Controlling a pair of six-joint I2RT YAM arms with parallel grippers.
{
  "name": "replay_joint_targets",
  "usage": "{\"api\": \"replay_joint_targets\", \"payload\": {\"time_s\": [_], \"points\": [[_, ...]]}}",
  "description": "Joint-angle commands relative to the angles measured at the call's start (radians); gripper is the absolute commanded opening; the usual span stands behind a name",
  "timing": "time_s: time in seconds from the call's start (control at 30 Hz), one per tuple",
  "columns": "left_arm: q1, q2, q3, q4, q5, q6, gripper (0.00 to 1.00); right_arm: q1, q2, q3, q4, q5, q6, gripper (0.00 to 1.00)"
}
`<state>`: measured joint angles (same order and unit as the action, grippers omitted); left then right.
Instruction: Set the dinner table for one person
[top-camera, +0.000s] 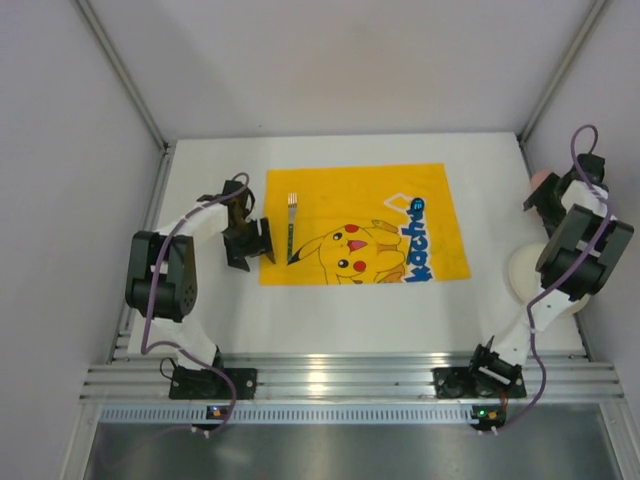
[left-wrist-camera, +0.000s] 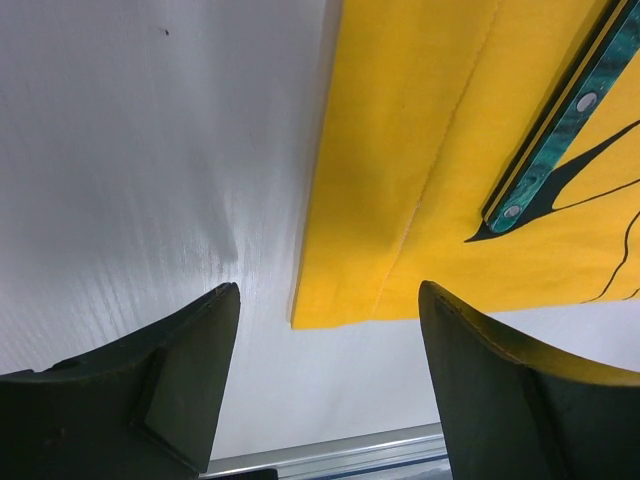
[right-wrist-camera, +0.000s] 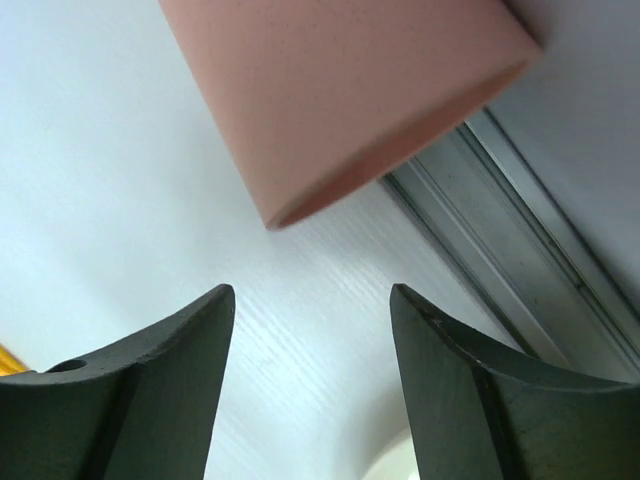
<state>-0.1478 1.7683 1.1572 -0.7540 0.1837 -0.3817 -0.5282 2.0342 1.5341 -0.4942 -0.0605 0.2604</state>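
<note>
Right gripper is out at the far right corner of the dinner table, jaws apart with nothing between them. The pink cup sits just ahead of the fingertips, close but not yet inside the gap, with the metal rail running right beside it. No contact that I can see from the wrist view.

Over on the other side, the left gripper hangs open and empty too, low over the bare white tabletop at the near left corner of the yellow cloth.

So where does the setting stand? That cloth lies flat in the middle of the table as the placemat, and the fork is laid on its left part, tines pointing away from the arms, its green handle showing clearly in the left wrist view. That much looks done.

What's left, by my reading: the white plate is off at the right edge, partly under the right arm, well apart from the cloth, and the cup is out in the corner too. Both need to come onto the mat. I see no knife or spoon anywhere. I'd call it under halfway, with the cup looking like the next pick.
</note>
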Motion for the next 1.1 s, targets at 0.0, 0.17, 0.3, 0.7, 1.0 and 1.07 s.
{"api": "replay_joint_targets", "payload": {"time_s": [0.0,0.17,0.3,0.7,1.0,1.07], "points": [[-0.013,-0.052,-0.022,-0.019,-0.015,0.017,0.77,-0.065,-0.181,-0.020,0.121,0.079,0.080,0.66],[-0.041,-0.046,-0.016,-0.033,-0.023,0.018,0.77,-0.065,-0.261,-0.100,0.216,0.067,0.125,0.72],[-0.058,-0.036,0.001,-0.044,-0.029,0.027,0.77,-0.064,-0.210,-0.104,0.298,0.067,0.163,0.72],[-0.065,-0.006,0.032,-0.039,-0.041,0.026,0.77,-0.061,-0.005,-0.029,0.373,0.067,0.243,0.69],[-0.065,-0.026,-0.019,-0.038,-0.050,0.027,0.77,-0.038,0.053,-0.019,0.453,0.077,0.240,0.29],[-0.065,-0.023,-0.013,-0.041,-0.052,0.027,0.77,-0.036,0.069,-0.008,0.450,0.079,0.235,0.19]]}}
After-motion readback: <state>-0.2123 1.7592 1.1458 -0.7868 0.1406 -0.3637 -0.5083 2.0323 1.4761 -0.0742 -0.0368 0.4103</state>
